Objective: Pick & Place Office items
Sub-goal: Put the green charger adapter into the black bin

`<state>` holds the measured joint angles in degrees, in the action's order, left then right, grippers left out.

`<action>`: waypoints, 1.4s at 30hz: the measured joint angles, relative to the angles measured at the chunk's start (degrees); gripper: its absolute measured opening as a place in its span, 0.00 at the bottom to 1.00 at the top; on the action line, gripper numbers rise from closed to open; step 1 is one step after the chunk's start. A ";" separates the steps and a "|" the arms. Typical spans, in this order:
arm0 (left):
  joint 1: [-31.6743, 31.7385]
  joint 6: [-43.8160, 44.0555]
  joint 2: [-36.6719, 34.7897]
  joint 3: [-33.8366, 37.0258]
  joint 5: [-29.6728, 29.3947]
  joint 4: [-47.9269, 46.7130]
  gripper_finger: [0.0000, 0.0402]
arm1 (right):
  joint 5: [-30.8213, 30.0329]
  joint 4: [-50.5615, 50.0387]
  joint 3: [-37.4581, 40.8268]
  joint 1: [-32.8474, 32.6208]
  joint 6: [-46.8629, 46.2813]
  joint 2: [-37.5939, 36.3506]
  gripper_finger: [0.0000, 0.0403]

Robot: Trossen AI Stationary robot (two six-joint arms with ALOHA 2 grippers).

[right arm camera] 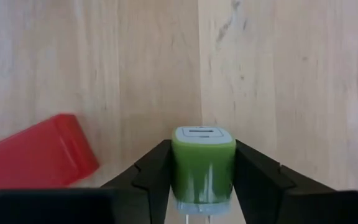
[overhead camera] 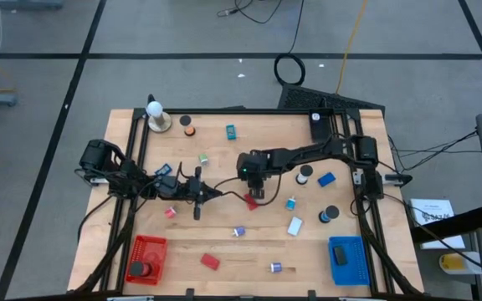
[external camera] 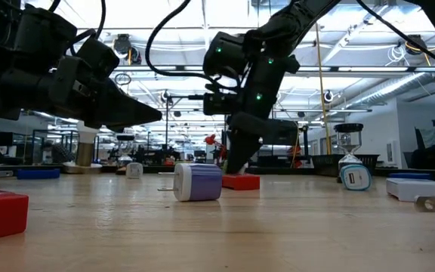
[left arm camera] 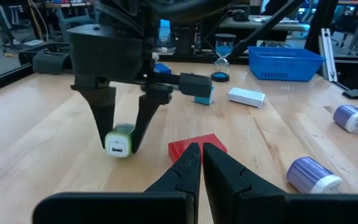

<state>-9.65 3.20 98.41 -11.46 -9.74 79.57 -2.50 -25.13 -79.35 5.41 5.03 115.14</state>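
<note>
Wooden planks form the bench (overhead camera: 224, 251), with a red basket (overhead camera: 146, 257) at its near left corner and a blue basket (overhead camera: 347, 259) at its near right corner; office items lie scattered between.

The left gripper (left arm camera: 196, 163) waits left of centre, jaws closed on nothing, pointing at the work area.

The right gripper (right arm camera: 202, 177) stands at bench centre, jaws opening around a green charger block (right arm camera: 202, 163), with a red block (right arm camera: 33, 158) just beside it.

To do this step well, the jaws should probably open and let go of the charger before the hand moves off, clear of the red block.

The right wrist view shows the jaws flat against the green block's sides. The left wrist view shows the block near or on the surface. The high view hides the block but locates both baskets.
</note>
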 joint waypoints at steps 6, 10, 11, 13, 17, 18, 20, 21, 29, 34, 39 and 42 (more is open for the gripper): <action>0.00 0.84 0.00 0.00 -0.78 -0.02 0.06 | -2.62 1.44 0.24 -0.86 0.20 -0.11 0.40; 0.00 1.03 0.00 0.00 -0.78 -0.11 0.06 | -7.84 1.97 0.23 -1.88 -0.24 -0.96 0.51; 0.00 1.03 0.00 0.00 -0.78 -0.33 0.06 | -9.20 1.33 0.24 -2.15 -0.62 -1.55 0.54; 0.00 1.04 0.00 0.00 -0.77 -0.92 0.06 | -10.73 1.40 0.21 -2.43 -1.20 -2.46 0.60; 0.00 1.34 0.00 0.00 -0.76 -1.93 0.06 | -11.10 -2.15 0.71 -2.48 -2.39 -5.86 0.69; -0.02 1.40 0.00 0.00 -0.76 -2.01 0.06 | -11.00 -1.61 1.42 -2.41 -2.77 -6.95 0.71; -0.02 1.41 0.00 0.00 -0.71 -1.95 0.06 | -10.86 0.37 4.27 -2.36 -3.43 -9.66 0.72; -0.02 1.42 0.00 0.00 -0.72 -1.97 0.06 | -10.67 2.12 6.27 -2.36 -3.45 -10.93 0.72; -0.11 1.22 0.00 -0.15 -0.70 -1.89 0.06 | -2.92 31.17 27.59 -1.05 -4.93 -17.73 0.67; -0.09 0.96 0.00 -0.59 -0.71 -1.90 0.06 | -0.12 39.88 32.17 0.87 -6.75 -16.56 0.62; -0.10 0.50 0.00 -1.05 -0.69 -2.56 0.06 | 0.94 41.95 32.34 1.83 -6.67 -13.90 0.55; -0.07 0.50 0.00 -1.18 -0.67 -3.17 0.06 | 1.35 41.98 32.26 1.81 -6.47 -13.38 0.49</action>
<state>-9.72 3.70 98.41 -12.64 -10.41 76.40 -1.15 16.85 -47.09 7.22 -1.44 101.76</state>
